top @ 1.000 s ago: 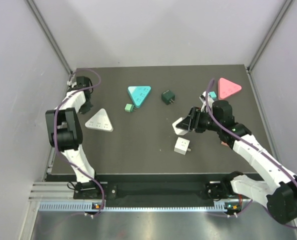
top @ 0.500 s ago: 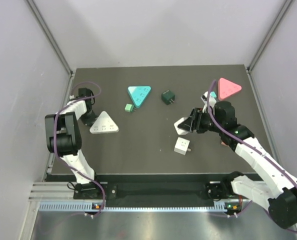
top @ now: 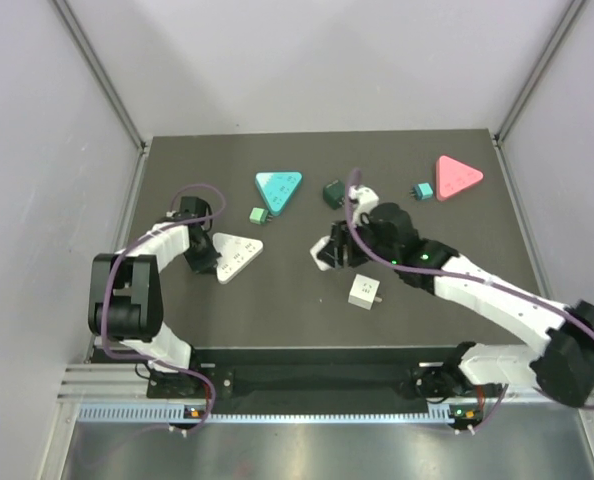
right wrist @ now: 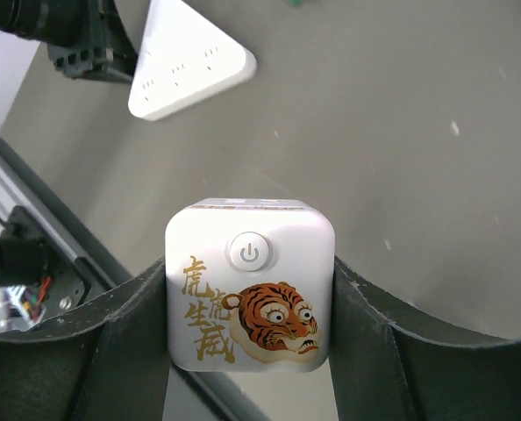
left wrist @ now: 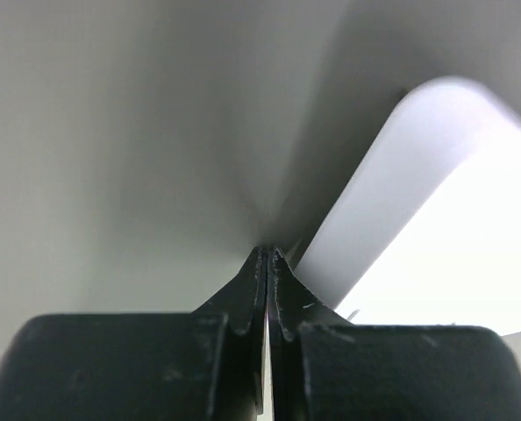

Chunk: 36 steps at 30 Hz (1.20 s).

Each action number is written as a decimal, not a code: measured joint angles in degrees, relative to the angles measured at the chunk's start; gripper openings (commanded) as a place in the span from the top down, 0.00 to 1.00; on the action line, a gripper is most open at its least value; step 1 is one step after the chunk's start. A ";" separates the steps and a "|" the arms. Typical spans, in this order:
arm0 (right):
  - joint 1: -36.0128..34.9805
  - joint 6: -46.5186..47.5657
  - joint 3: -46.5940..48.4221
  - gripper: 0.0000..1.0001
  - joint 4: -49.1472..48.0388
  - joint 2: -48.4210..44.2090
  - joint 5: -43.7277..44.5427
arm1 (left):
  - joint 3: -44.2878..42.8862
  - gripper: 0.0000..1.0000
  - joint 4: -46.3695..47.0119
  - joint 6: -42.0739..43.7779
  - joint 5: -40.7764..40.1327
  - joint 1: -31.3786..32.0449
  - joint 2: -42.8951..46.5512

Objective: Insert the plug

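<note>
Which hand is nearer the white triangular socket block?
Left. The left hand, shut, sits at the left edge of the white triangular socket block; the right hand, holding a white tiger-print plug, is apart, to its right.

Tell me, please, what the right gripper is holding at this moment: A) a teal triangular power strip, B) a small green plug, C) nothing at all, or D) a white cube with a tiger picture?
D: in the right wrist view the right gripper clamps both sides of a white cube printed with a tiger and a power button.
</note>
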<state>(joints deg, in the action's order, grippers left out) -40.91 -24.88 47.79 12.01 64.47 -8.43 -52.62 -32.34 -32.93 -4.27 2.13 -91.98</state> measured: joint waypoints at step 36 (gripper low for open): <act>-14.82 21.40 36.72 1.00 -17.29 51.10 11.08 | -2.05 0.17 -4.46 -8.90 6.29 -13.55 5.46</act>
<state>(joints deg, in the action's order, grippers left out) -55.72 -3.49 84.51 -5.28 115.57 2.66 -54.68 -36.80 -41.82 2.02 -11.42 -86.52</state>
